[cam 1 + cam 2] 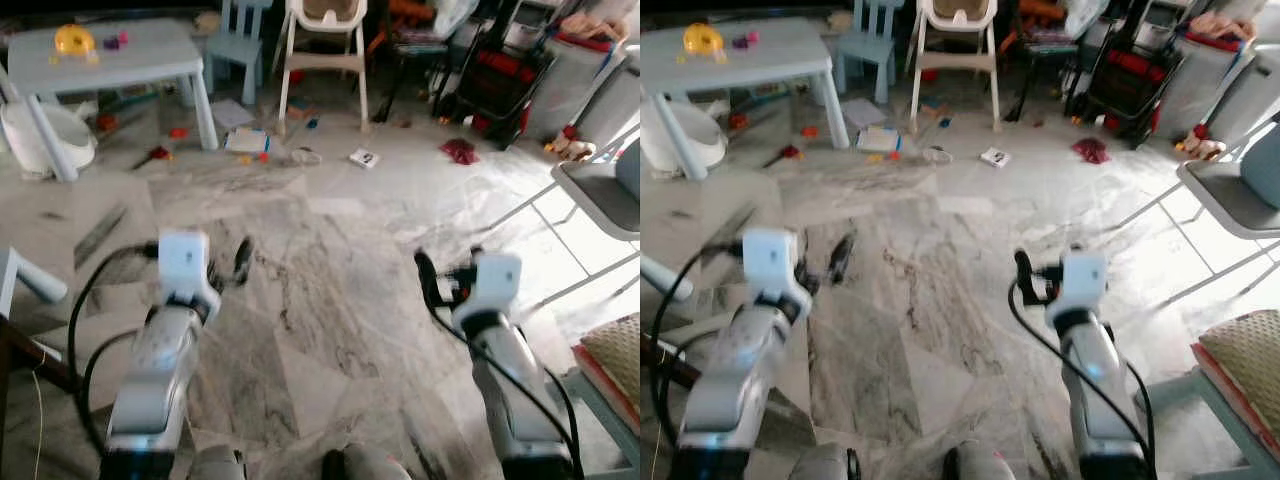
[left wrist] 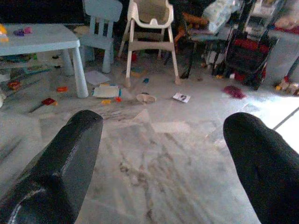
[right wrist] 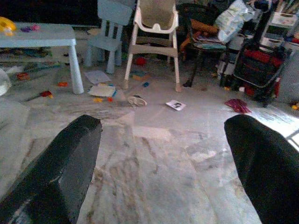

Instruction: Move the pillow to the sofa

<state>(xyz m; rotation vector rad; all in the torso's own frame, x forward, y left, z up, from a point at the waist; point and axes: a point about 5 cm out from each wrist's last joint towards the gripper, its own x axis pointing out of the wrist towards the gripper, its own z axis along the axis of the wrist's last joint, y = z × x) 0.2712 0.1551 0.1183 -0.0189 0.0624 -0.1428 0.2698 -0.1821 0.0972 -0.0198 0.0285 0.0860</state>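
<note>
Pincers both released and empty: left pincer (image 2: 161, 154) and right pincer (image 3: 163, 154) hover above the marble floor (image 1: 320, 300), facing a high chair (image 1: 325, 50).

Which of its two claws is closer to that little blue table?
Left. The left gripper hangs on the blue table's side of the floor; the right gripper is farther across, toward the grey chair.

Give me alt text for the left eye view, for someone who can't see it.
Two silver robot arms reach over a marble floor, left gripper and right gripper both empty. Beyond stand a pale blue table, a high chair and scattered toys.
</note>
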